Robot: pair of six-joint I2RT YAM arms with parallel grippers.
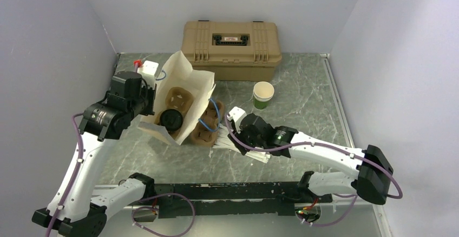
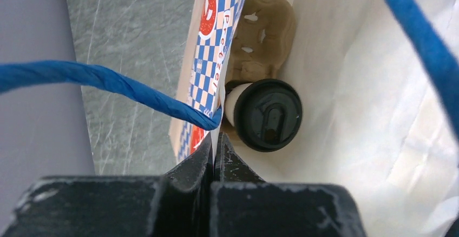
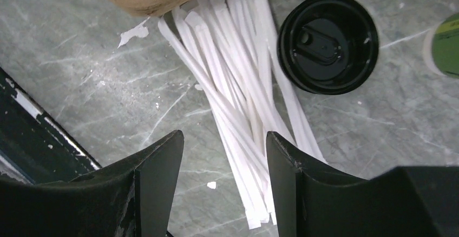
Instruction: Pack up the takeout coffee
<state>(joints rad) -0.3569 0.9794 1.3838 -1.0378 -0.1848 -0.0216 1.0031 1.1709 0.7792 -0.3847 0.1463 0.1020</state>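
Left gripper [image 2: 215, 156]: jaws closed, pinching the printed rim of the white paper bag [image 2: 352, 85] right by its blue rope handle [image 2: 108, 83], which holds the mouth open. The takeout coffee [image 2: 268, 115] is already inside the bag with its black lid on, touching the near end of the pulp cup carrier [image 2: 265, 31] that's in there with it. I can't tell whether the cup is seated in a carrier pocket or just leaning on it, or whether it's upright.

Right gripper [image 3: 223, 139]: jaws open, holding nothing, hovering low over a fan of wrapped straws [image 3: 233, 85] on the table. A loose black lid [image 3: 327, 42] lies touching the straws. A second carrier [image 1: 208, 131] sits just beside the bag, and a green cup [image 1: 263, 94] stands well apart near the tan case [image 1: 231, 42].

My read on the step: the coffee is loaded and this is the tail of the pack. The left arm is doing bag-holding duty and the right is free, lined up over the straws, maybe for an add-on.

Next, the left pinch has to stay steady so the bag wall doesn't fold onto the lid. If the right goes for a straw, it needs a narrow close on a single wrapper without dragging the loose lid. When the rim is released, it should be eased off so the bag doesn't tip the cup.
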